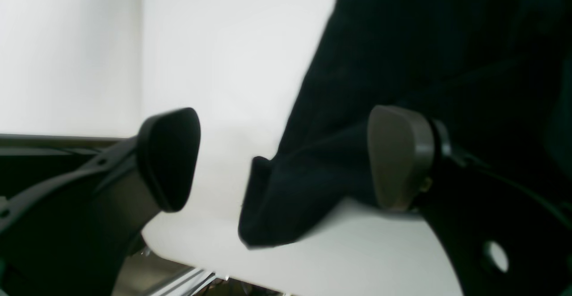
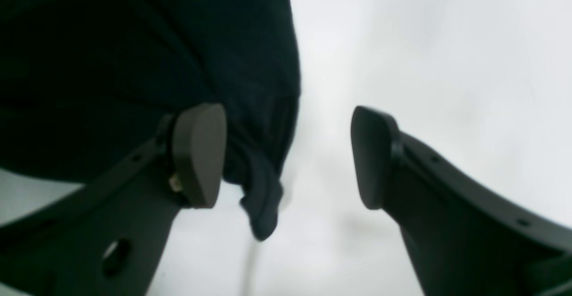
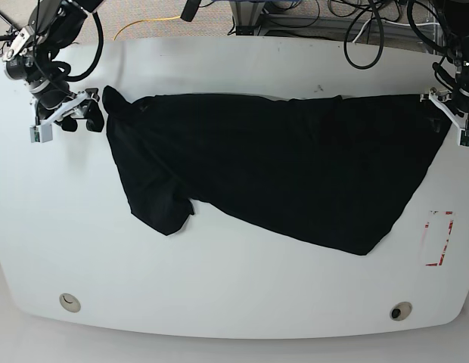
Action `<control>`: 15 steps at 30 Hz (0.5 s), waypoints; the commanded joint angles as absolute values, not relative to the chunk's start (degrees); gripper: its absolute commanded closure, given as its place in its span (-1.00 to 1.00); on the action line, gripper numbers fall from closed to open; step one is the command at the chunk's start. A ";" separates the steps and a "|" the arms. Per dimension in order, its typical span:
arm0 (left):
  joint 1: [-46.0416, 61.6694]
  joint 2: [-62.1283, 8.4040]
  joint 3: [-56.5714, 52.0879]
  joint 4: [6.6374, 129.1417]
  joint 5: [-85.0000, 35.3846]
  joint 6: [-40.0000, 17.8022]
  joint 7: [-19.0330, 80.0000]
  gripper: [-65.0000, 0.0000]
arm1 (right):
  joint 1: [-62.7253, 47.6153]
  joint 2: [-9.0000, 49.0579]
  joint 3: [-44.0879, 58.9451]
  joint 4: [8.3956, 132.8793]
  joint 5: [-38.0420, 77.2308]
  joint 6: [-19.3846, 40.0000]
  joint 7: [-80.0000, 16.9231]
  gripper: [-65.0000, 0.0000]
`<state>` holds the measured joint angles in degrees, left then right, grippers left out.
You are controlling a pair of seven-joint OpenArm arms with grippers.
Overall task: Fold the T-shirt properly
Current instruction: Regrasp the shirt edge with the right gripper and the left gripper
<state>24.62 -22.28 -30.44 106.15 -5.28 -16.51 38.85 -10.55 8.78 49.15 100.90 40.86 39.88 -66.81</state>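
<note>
The black T-shirt (image 3: pixel 295 162) lies spread and wrinkled across the white table (image 3: pixel 234 68), with one sleeve bunched at the lower left. My right gripper (image 3: pixel 83 115) is open at the shirt's far left corner. In the right wrist view the gripper (image 2: pixel 286 157) has that corner (image 2: pixel 263 206) hanging between its fingers, close to the left finger (image 2: pixel 199 155). My left gripper (image 3: pixel 450 115) is open at the shirt's far right corner. In the left wrist view the gripper (image 1: pixel 286 159) has the cloth corner (image 1: pixel 286 197) between its fingers, against the right finger (image 1: pixel 400 157).
A red-marked label (image 3: pixel 436 238) lies on the table at the right. Two round grommets (image 3: pixel 68 302) (image 3: pixel 401 311) sit near the front edge. Cables (image 3: pixel 295 15) run behind the table. The table edge (image 1: pixel 187 282) shows behind the left gripper.
</note>
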 commanded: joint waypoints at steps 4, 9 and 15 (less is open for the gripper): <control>24.57 -23.08 -30.55 107.21 -5.23 -15.96 38.46 -0.71 | -3.91 12.70 50.33 88.04 41.89 40.00 -67.65 -0.28; 23.25 -22.99 -30.55 107.12 -5.23 -15.96 38.46 -0.71 | -1.80 13.14 50.24 81.27 41.89 40.00 -67.82 -0.28; 22.90 -22.02 -30.55 107.12 -4.88 -15.96 38.37 -0.71 | -1.89 12.44 46.81 80.22 41.98 40.00 -67.82 -0.28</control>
<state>23.05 -21.04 -30.13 106.10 -5.13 -16.45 39.66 -2.44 12.01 48.62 79.70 41.21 39.66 -68.10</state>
